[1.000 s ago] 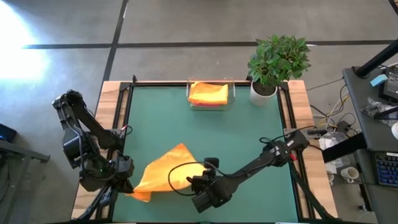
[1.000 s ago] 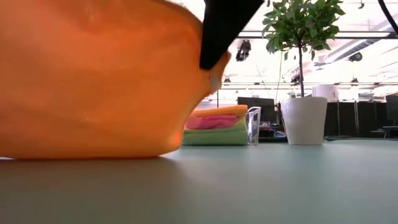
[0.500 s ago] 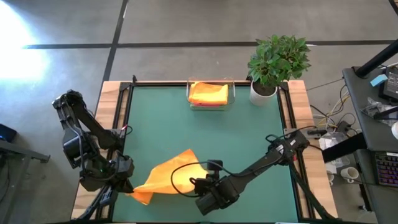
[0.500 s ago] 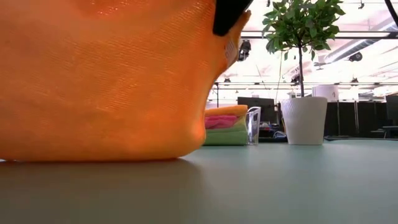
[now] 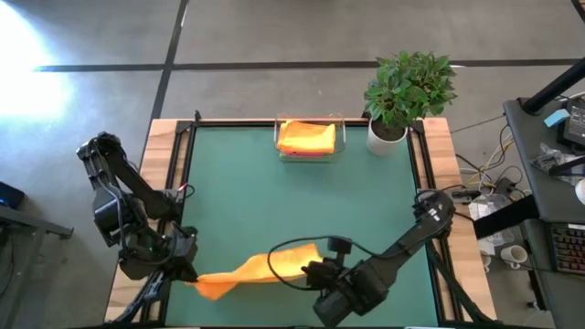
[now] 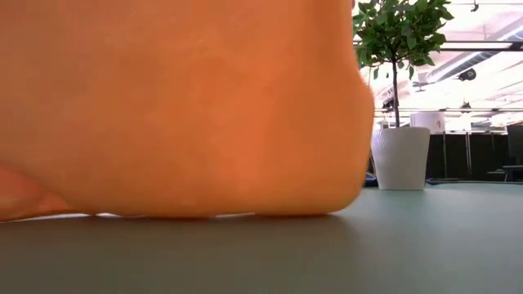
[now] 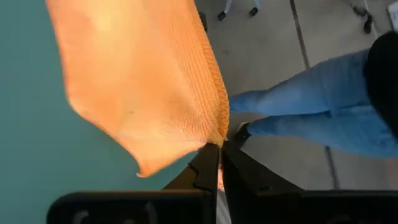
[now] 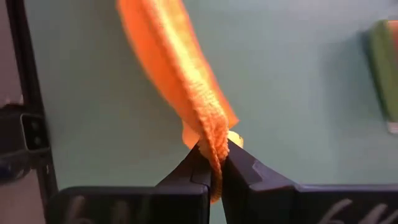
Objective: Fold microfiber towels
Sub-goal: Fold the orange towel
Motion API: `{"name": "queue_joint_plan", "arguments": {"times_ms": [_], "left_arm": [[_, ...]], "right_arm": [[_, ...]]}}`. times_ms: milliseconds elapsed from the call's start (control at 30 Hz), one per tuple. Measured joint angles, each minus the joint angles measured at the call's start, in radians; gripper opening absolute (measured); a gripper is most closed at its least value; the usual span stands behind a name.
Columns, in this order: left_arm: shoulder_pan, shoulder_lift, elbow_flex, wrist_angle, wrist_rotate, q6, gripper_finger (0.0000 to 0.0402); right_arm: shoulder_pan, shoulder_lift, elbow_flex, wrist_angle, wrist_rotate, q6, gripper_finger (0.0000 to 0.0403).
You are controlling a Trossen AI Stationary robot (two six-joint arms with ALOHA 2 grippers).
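An orange microfiber towel (image 5: 247,270) stretches as a narrow band along the table's near edge, between my two grippers. My left gripper (image 5: 189,277) is shut on its left end and my right gripper (image 5: 313,268) on its right end. In the low view the towel (image 6: 180,106) fills most of the picture, and its lower edge (image 6: 204,214) reaches the green table top. Other folded towels (image 5: 305,137) lie stacked in a clear tray at the far edge. My left gripper pinches the towel's corner, at its stitched hem (image 7: 217,134), between its two fingers (image 7: 205,167). The cloth spreads away from the fingertips, over the table. My right gripper pinches a bunched, folded-over end of the towel (image 8: 210,146) between its two fingers (image 8: 242,168), slanting down from above. A small tip of cloth sticks out beside the fingers.
The clear tray (image 5: 340,137) with the towel stack stands at the far middle, with a potted plant (image 5: 407,91) at the far right corner. The green table top (image 5: 274,201) lies between them and the grippers. A person's legs in jeans (image 7: 311,118) stand beyond the table's near edge.
My right gripper has risen and gone toward the table's right and near edges, rolling as it went and carrying its end of the towel. The towel, a broad slack triangle before, is drawn out into a narrow band. Its left end has stayed in my left gripper.
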Motion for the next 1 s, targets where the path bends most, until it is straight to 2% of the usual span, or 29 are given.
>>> {"name": "queue_joint_plan", "arguments": {"times_ms": [267, 500, 733, 1000], "left_arm": [[0.08, 0.0, 0.0, -0.001, -0.014, 0.288, 0.0001], [0.185, 0.0, 0.0, -0.088, -0.115, 0.562, 0.0001], [0.321, 0.001, 0.008, -0.237, -0.227, 0.687, 0.0001], [0.516, 0.001, 0.077, -0.264, -0.353, 0.878, 0.0001]], "right_arm": [[0.003, -0.098, 0.0, -0.064, 0.13, 0.06, 0.0009], [-0.017, -0.179, 0.0, -0.063, 0.251, 0.028, 0.0009], [-0.072, -0.217, -0.012, -0.062, 0.377, -0.158, 0.0009], [-0.246, -0.217, -0.075, -0.063, 0.472, -0.382, 0.0009]]}}
